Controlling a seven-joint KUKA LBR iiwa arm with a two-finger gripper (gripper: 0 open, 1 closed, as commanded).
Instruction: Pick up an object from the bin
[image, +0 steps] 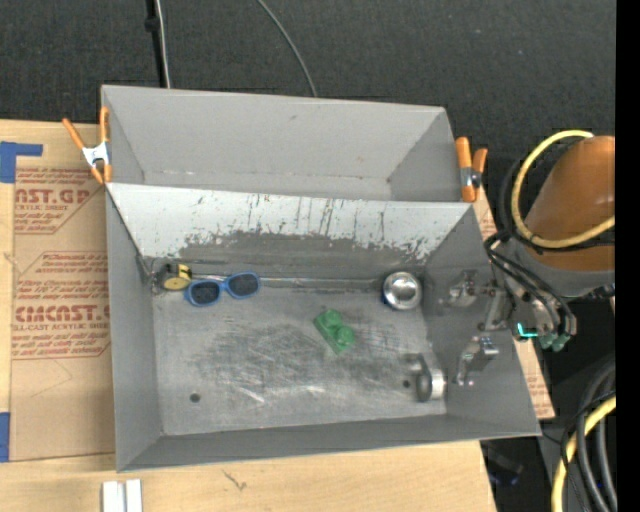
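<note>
Camera view shows hand (472, 336) near small grey metal piece (429, 384) at bin's (300, 160) right.

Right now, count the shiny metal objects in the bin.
2. A round silver cap at the bin's far right; a smaller metal piece at its near right. None looks hidden.

1. The arm (588, 275) is coming in from the right side of the view.
2. An orange cover (580, 195) is sitting on the arm, and a yellow cable (548, 143) is looping around this cover.
3. Thin black cables (508, 268) are running from under the cover toward the wrist (535, 322).
4. The gripper (466, 333) is pointing toward the left, at about the middle height of the view.
5. Its two fingers (468, 372) are standing apart, one above the other in the view, with a wide gap between them.
</note>
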